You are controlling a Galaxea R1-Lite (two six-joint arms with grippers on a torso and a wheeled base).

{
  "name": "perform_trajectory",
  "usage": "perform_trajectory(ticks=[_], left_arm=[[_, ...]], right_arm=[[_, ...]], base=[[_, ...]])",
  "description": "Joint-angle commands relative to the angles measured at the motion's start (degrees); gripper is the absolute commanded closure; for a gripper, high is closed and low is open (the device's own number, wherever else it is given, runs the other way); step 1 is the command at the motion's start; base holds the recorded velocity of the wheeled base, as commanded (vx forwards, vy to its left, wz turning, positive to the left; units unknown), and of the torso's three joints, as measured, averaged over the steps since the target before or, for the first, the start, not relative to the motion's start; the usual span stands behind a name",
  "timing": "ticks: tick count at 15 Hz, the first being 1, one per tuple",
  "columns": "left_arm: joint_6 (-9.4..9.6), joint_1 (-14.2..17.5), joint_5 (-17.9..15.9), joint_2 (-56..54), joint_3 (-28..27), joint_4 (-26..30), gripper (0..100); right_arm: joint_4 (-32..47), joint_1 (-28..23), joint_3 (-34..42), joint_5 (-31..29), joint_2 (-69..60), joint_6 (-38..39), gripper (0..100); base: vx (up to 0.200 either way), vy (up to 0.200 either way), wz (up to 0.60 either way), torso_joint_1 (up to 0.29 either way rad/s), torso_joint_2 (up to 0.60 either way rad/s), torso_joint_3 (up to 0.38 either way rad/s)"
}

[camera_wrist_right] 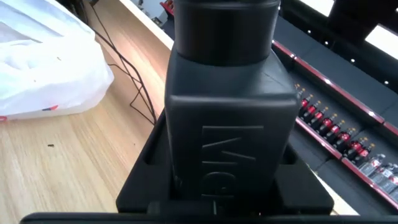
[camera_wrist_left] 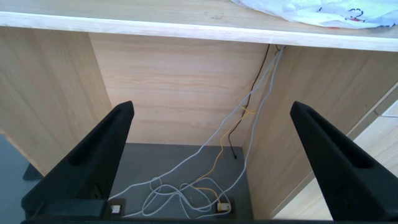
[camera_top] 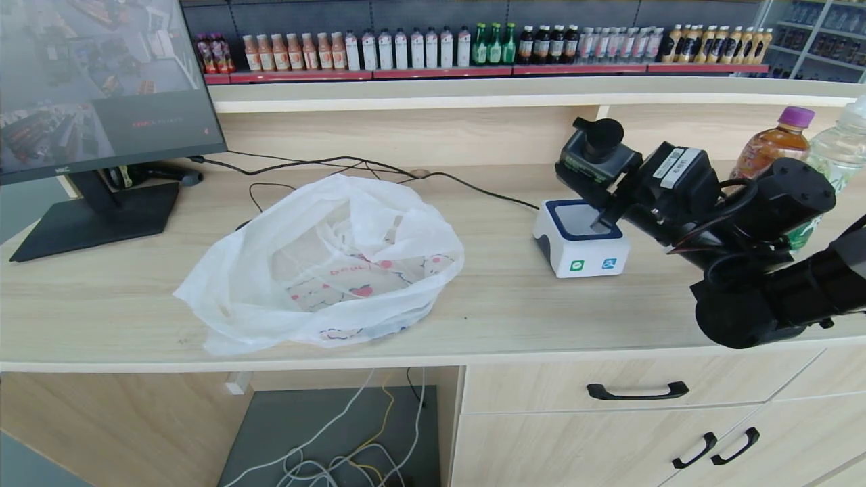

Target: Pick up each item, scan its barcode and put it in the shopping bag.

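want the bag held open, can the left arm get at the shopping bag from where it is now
Probably not directly. The left gripper is open but hangs below the counter front edge, while the shopping bag lies on top. It would likely have to rise above that edge first.

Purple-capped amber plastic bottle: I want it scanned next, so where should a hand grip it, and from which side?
The purple-capped amber plastic bottle stands upright: probably grip its round body below the shoulder, level from the front-left, since a clear plastic bottle crowds its right.
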Motion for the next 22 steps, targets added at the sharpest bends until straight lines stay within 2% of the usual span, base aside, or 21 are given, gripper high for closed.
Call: perform_trajectory(ticks=[1,5,10,22], left_arm=[[0.01,0.02,0.01,0.01,0.00,0.00,0],[0.01,0.02,0.01,0.01,0.00,0.00,0],[0.10,0.02,0.01,0.01,0.00,0.00,0],[0.01,0.02,0.01,0.01,0.00,0.00,0]], right_arm=[[-0.06,-0.61,-2.03,0.77,1.29,-0.23,100],[-0.06,-1.49,-1.59,1.39,1.55,-6.47,100],[-0.06,-1.84,1.31,1.39,2.78,-9.37,100],[-0.06,-3.07,2.45,1.39,2.96,-10.25,100]], base=[[0.000,0.000,0.00,0.000,0.00,0.000],[0.000,0.000,0.00,0.000,0.00,0.000],[0.000,0.000,0.00,0.000,0.00,0.000],[0.000,0.000,0.00,0.000,0.00,0.000]])
